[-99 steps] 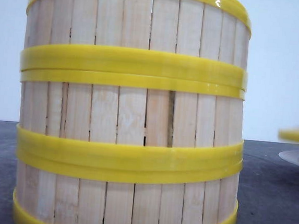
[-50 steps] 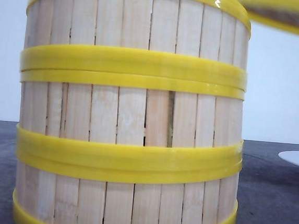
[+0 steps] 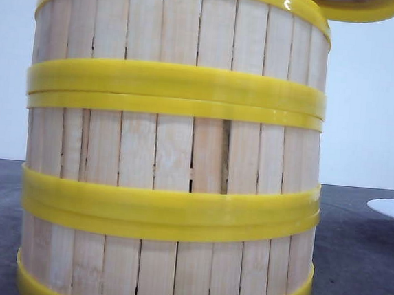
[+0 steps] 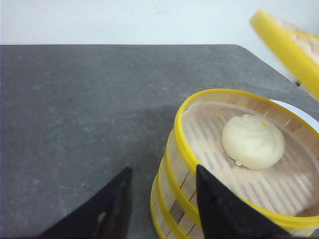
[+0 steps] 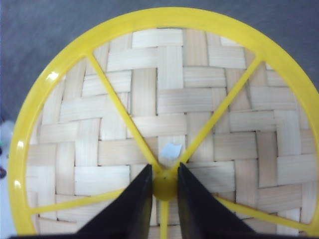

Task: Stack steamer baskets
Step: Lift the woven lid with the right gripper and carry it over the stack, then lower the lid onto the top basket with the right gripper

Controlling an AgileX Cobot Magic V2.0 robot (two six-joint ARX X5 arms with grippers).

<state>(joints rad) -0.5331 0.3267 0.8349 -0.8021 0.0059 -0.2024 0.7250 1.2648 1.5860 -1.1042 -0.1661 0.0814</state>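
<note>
The right gripper [image 5: 164,186] holds the lid [image 5: 169,119] by its knob; the left gripper [image 4: 162,199] gapes wide beside the stacked steamer baskets [image 4: 234,169].

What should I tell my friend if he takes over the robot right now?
Left pincer: open, empty, beside the stack.
Right pincer: shut on the center knob of the lid, holding it in the air up by the stack's top, to the right.
Steamer baskets: all three stacked on the table. The top basket is open, with one bun inside.
Done: stacking.
Left: probably setting the lid on top, then letting go.
</note>
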